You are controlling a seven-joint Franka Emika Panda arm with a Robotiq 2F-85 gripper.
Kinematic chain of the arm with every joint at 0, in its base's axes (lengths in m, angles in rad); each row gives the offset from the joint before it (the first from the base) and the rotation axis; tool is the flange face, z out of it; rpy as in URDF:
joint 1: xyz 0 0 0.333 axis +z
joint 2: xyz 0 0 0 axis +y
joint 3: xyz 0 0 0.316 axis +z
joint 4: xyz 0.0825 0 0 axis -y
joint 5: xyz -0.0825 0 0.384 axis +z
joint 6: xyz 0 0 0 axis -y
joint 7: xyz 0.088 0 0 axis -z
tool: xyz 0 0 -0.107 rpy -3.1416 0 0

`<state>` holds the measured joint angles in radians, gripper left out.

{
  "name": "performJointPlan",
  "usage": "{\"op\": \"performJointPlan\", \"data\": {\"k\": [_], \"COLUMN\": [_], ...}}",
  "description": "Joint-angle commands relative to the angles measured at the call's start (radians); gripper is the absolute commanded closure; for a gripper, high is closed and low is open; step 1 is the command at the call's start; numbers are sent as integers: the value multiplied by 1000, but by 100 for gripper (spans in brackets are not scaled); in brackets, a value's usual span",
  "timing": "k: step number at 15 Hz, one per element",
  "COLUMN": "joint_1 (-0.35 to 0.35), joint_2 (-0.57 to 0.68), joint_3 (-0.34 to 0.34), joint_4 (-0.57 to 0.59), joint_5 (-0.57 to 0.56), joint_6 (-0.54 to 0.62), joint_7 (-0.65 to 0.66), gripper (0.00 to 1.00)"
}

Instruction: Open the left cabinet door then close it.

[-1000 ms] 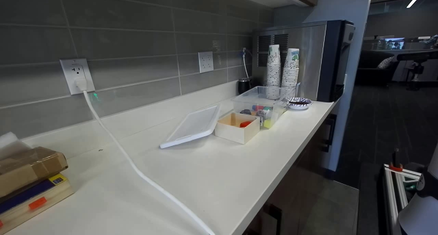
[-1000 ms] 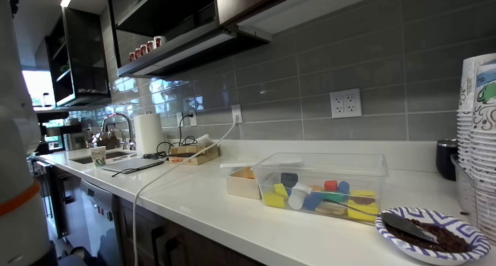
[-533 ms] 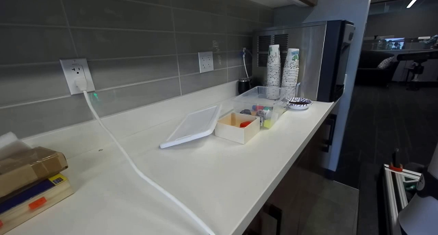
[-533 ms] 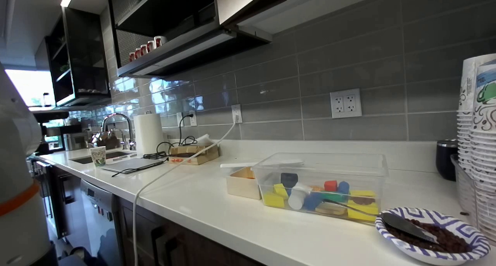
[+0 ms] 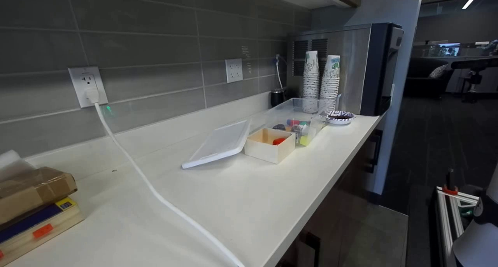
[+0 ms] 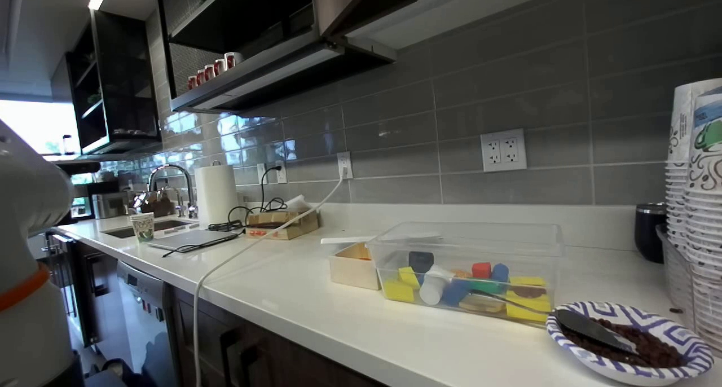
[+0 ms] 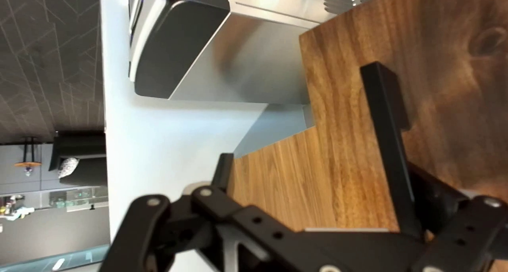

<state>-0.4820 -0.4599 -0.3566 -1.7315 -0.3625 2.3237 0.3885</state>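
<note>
The wood upper cabinet door (image 7: 456, 54) fills the right of the wrist view. It carries a long black bar handle (image 7: 384, 117). My gripper (image 7: 319, 165) is open, its fingers wide apart. One finger lies beside and partly behind the handle's near end; whether it touches is hidden. The other finger stands clear at the left. In an exterior view the cabinet door (image 6: 338, 0) shows at the top edge, swung partly open, with a dark wedge beside it. The gripper is outside both exterior views.
A lighter wood panel (image 7: 278, 181) adjoins the door. A steel machine (image 7: 262, 62) stands below. On the counter are a clear bin of blocks (image 6: 468, 268), a small wooden box (image 5: 268, 148), a bowl (image 6: 626, 342) and cup stacks (image 5: 311, 82). A white cable (image 5: 167, 204) crosses it.
The cabinet door has swung further open, and the wedge beside it has grown in an exterior view. My upper arm has tilted and lowered at the left edge there. The counter things have not moved.
</note>
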Motion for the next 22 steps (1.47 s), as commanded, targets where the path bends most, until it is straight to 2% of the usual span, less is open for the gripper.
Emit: {"op": "performJointPlan", "data": {"k": [1,13,22], "joint_1": [-115,-320,-428], "joint_2": [-90,-290,-408], "joint_3": [39,194,293], "joint_4": [-93,-291,-401], "joint_5": [-47,-39,-39], "joint_6": [-10,-11,-7], "joint_7": [69,127,120], "gripper": [0,0,0]}}
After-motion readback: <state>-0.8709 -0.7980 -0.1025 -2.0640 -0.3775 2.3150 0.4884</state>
